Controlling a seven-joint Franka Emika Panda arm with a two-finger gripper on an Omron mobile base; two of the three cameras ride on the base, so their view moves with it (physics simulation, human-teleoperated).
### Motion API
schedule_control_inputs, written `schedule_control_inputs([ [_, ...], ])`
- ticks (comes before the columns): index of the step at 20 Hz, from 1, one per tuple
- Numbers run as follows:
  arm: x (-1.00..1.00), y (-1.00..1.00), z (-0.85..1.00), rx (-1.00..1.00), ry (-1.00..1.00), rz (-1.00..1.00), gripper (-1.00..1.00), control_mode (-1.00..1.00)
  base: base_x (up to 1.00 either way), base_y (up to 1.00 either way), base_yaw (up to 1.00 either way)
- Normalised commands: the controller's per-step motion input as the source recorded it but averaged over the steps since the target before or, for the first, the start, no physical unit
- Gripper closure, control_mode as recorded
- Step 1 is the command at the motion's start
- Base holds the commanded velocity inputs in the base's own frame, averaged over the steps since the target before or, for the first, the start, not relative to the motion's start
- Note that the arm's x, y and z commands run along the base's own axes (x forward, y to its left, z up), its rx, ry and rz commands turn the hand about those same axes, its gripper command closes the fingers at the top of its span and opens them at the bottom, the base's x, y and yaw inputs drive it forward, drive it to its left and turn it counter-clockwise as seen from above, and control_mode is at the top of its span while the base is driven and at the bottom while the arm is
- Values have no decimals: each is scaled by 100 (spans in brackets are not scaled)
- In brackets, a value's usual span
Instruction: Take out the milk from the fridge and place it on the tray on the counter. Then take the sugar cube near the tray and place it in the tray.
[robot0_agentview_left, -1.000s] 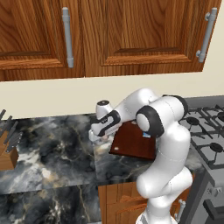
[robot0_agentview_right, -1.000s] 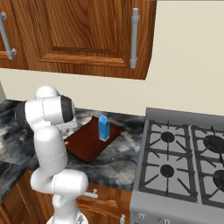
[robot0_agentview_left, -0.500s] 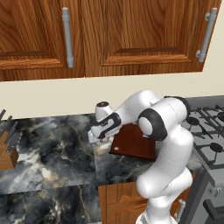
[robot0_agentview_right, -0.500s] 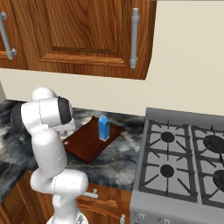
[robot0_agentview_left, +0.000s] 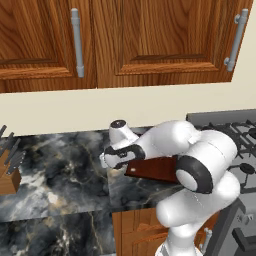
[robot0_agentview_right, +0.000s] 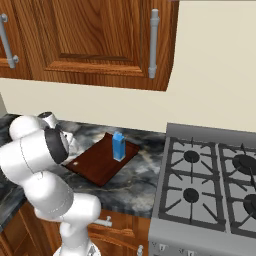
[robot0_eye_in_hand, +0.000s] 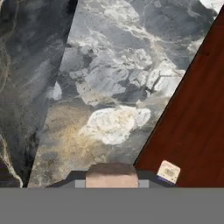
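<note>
Sugar cube (robot0_eye_in_hand: 111, 175) now pinched in the narrowed gripper (robot0_eye_in_hand: 111, 183), just off the tray (robot0_eye_in_hand: 192, 127) edge; milk (robot0_agentview_right: 118, 146) already stands on the tray, so transfer remains.

My arm rises from the lower right of the left base view, elbow bulging at centre right, forearm stretching left to mid-frame. My gripper (robot0_agentview_left: 114, 167) points down there with jaws pinched in on a small tan block, the sugar cube (robot0_eye_in_hand: 112, 174), at the bottom centre of the hand view.
</note>
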Motion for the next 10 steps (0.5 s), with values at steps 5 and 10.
schedule_control_inputs([
  [5,-75,0,83,3,-4,-22,100,-100,0,0,0],
  [10,-52,-18,46,2,-10,-18,100,-100,0,0,0],
])
